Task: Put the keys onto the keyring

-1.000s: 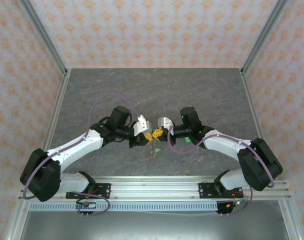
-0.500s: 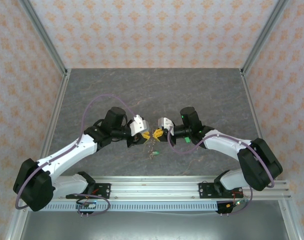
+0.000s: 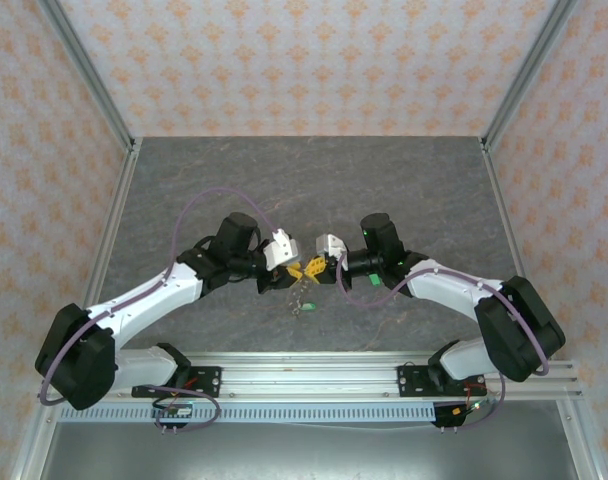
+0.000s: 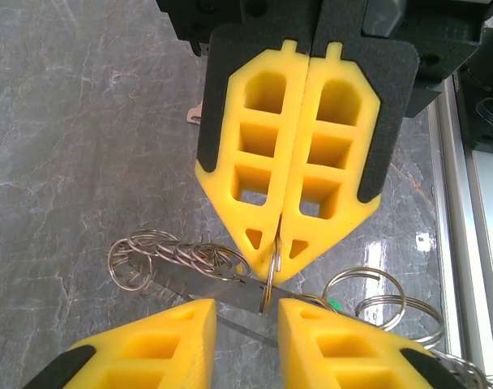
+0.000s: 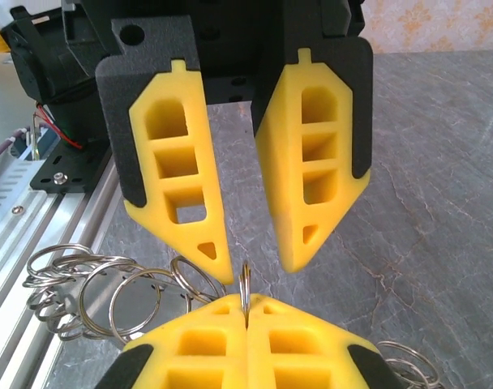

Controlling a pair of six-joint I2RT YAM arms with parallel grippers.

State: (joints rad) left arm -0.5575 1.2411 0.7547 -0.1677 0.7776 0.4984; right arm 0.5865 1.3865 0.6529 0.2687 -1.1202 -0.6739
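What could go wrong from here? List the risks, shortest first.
1. The other rings bunched close by could snag a fingertip.
2. The right gripper pinches the ring by a thin edge at its very tips; a nudge might twist it loose.
3. The left gripper is open, with a finger on either side of that ring; closing off-centre could knock it rather than grasp it.

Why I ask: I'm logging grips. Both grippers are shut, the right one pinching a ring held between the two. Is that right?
Not quite. The left gripper is open: the right wrist view shows its fingers standing apart. The right gripper is shut, pinching the ring held between the two.
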